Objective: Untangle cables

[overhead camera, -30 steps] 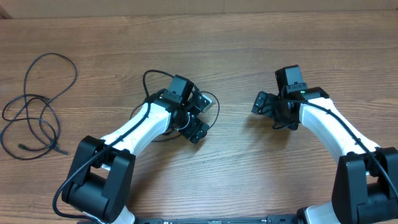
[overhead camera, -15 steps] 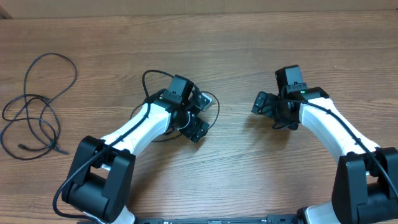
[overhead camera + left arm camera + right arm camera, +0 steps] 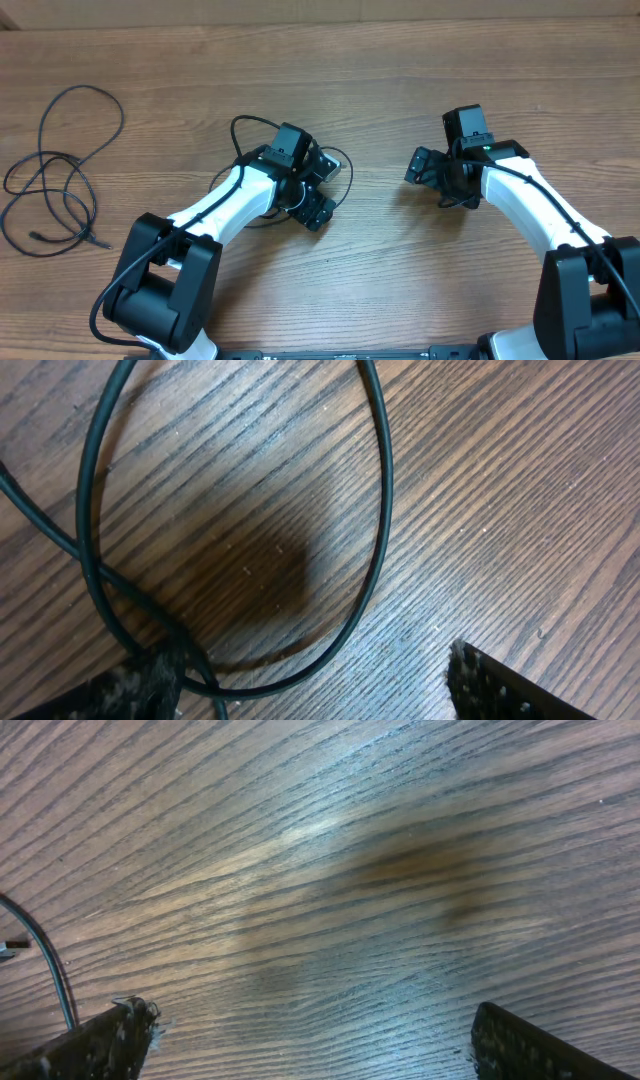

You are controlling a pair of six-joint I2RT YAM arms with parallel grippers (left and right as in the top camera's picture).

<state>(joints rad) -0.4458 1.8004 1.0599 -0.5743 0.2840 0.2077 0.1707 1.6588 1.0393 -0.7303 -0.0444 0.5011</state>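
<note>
One thin black cable [image 3: 240, 119] lies in loops under my left gripper [image 3: 325, 188], near the table's middle. In the left wrist view its loop [image 3: 384, 510] curves across the wood and crosses another strand beside the left fingertip [image 3: 125, 695]. The left gripper [image 3: 310, 695] is open, with the loop's bottom lying between the fingers but not pinched. A second cable [image 3: 44, 154] lies in loose overlapping loops at the far left. My right gripper [image 3: 432, 180] hovers right of centre. It is open over bare wood in the right wrist view [image 3: 315, 1050], holding nothing.
The wooden table [image 3: 380, 70] runs to the back edge. A thin dark strand [image 3: 45, 960] shows at the left edge of the right wrist view, beside the left fingertip [image 3: 95, 1045]. The two arms stand about a hand's width apart.
The left arm's lower part has shifted slightly. Both grippers and the cables stay where they were.
</note>
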